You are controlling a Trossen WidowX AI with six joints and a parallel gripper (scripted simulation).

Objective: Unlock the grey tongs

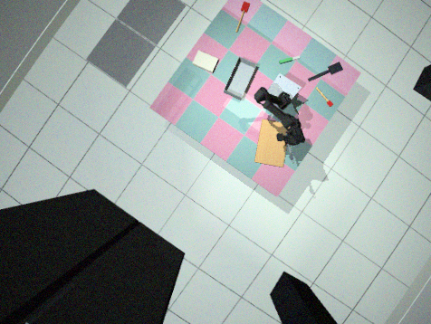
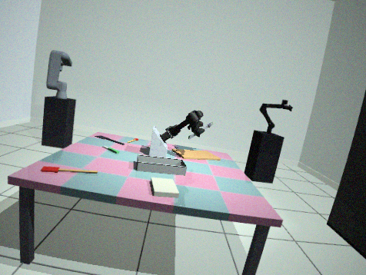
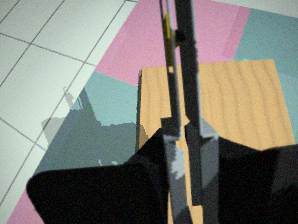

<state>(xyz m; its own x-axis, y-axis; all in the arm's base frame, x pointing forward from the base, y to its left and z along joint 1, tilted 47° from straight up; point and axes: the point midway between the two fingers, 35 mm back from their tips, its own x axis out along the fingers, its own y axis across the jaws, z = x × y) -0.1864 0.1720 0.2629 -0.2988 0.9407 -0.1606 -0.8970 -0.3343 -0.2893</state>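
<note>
The grey tongs (image 2: 210,124) (image 3: 189,65) are in the air, held in my gripper (image 2: 201,131) (image 3: 174,132), which is shut on them. In the exterior view they slant, with one end up to the right and the other down to the left. In the wrist view their two long arms lie close together and run upward past the fingers. Which end carries the tips, and how the lock stands, I cannot tell. The wooden board (image 1: 271,151) (image 2: 201,155) (image 3: 240,102) lies flat on the table below. The roasting tin (image 2: 159,166) has no tongs across it.
A cream block (image 1: 205,61) (image 2: 165,187) lies in front of the tin in the exterior view. A red-headed spatula (image 1: 244,7) (image 2: 50,169), a green-handled tool (image 1: 285,60) (image 2: 112,150), a black spatula (image 1: 335,68) and a small red-tipped tool (image 1: 330,103) lie around the arm's white base plate.
</note>
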